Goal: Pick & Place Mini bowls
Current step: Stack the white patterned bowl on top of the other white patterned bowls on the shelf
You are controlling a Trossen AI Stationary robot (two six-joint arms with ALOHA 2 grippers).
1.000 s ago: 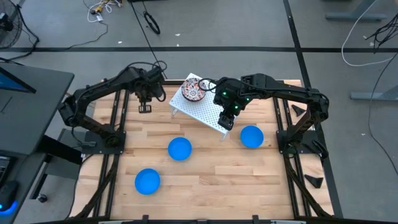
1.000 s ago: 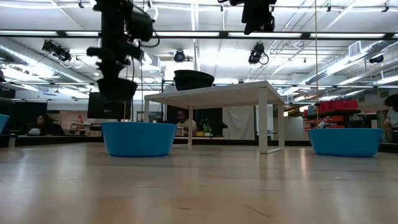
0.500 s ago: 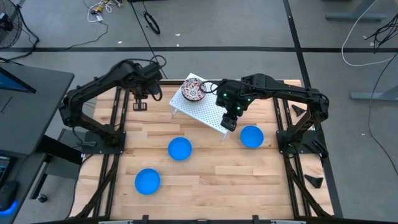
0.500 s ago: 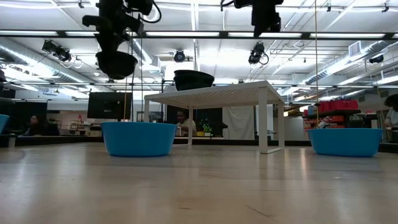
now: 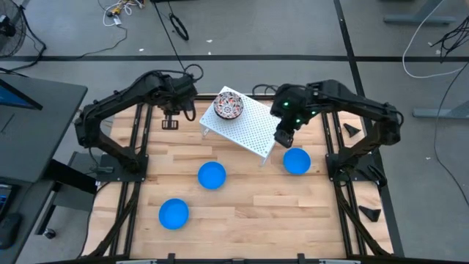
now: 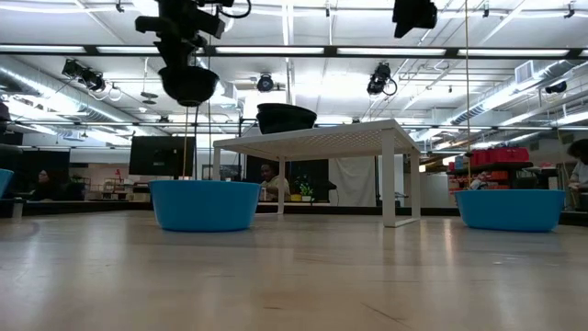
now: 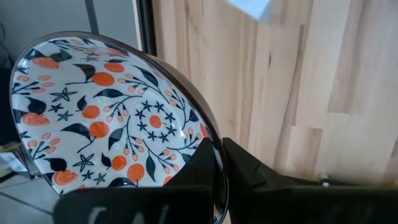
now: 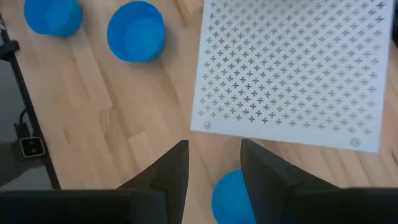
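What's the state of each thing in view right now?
Left claw: shut on patterned bowl, held in the air.
Right claw: open, empty, above the table beside the rack.
Rack: standing on the table, one patterned bowl upright on it.
Blue bowls: upright on the table, apart, empty.

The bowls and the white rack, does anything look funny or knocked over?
Nothing stands out. The white rack stands level with one patterned bowl on it, three blue bowls sit upright on the table, and the left gripper holds another patterned bowl by its rim. Nothing is spilled or tipped.
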